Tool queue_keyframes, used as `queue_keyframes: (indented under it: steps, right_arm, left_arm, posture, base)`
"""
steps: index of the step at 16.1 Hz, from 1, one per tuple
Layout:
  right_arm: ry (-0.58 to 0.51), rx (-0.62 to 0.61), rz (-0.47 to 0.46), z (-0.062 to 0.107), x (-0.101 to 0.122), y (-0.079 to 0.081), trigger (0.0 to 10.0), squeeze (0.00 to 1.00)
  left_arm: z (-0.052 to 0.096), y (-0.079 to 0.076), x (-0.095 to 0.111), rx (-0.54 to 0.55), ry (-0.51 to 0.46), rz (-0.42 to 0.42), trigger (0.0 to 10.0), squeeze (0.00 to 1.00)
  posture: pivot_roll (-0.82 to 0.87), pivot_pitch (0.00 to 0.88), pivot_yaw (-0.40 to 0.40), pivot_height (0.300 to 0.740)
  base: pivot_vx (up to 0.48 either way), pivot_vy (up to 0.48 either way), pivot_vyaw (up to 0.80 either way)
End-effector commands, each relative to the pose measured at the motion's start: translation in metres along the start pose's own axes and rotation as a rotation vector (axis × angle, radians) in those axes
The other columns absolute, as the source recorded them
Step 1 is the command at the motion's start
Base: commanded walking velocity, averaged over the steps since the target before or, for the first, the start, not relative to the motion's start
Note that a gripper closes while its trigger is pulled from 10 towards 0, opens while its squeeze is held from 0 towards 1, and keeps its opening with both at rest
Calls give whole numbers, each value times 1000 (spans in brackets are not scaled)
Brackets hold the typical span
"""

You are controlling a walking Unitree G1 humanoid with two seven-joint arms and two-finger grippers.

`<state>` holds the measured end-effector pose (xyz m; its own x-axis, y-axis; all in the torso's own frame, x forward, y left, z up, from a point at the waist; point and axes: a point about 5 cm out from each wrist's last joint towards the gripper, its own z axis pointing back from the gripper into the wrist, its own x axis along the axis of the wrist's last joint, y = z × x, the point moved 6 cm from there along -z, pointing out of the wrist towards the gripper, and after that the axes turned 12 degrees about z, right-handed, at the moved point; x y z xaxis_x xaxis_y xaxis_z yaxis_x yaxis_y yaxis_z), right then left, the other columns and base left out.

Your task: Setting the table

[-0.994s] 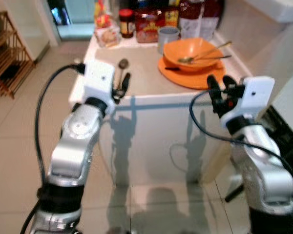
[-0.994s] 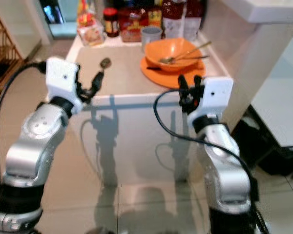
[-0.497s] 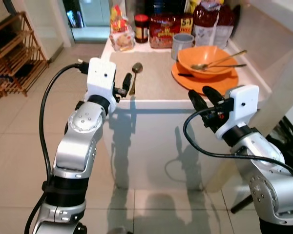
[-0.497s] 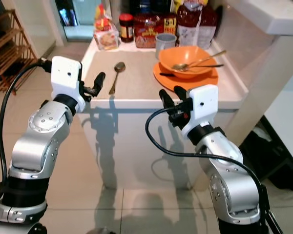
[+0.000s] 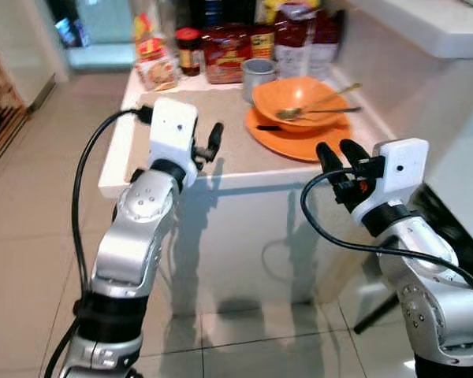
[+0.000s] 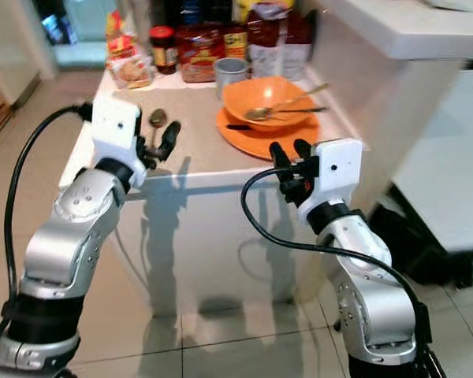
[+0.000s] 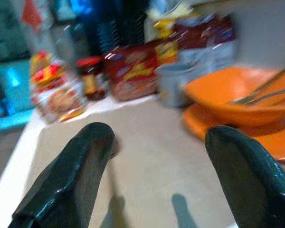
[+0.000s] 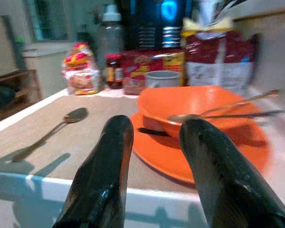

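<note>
White bench carrying orange bowl on plate, spoon lying left of them. Left gripper reaching over bench edge by spoon, jaws apart. Right gripper hovering before plate, jaws apart, empty.

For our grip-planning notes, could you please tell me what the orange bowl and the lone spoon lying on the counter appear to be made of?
Orange bowl: probably plastic or melamine, judging by its uniform, softly glossy colour. Lone spoon: likely metal, given its dull grey-brown sheen, though blur leaves this uncertain.
</note>
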<state>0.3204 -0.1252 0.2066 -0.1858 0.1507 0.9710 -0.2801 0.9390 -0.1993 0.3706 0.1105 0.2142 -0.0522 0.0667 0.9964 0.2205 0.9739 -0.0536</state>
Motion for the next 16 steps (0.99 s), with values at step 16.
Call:
queue_keyframes:
  steps: [16]
  right_arm:
    - [-51,341,-26,22,19,39,10000,0]
  left_arm:
    - [-13,14,-9,48,119,21,10000,298]
  posture:
    - [-3,21,-6,740]
  base:
    - [287,0,0]
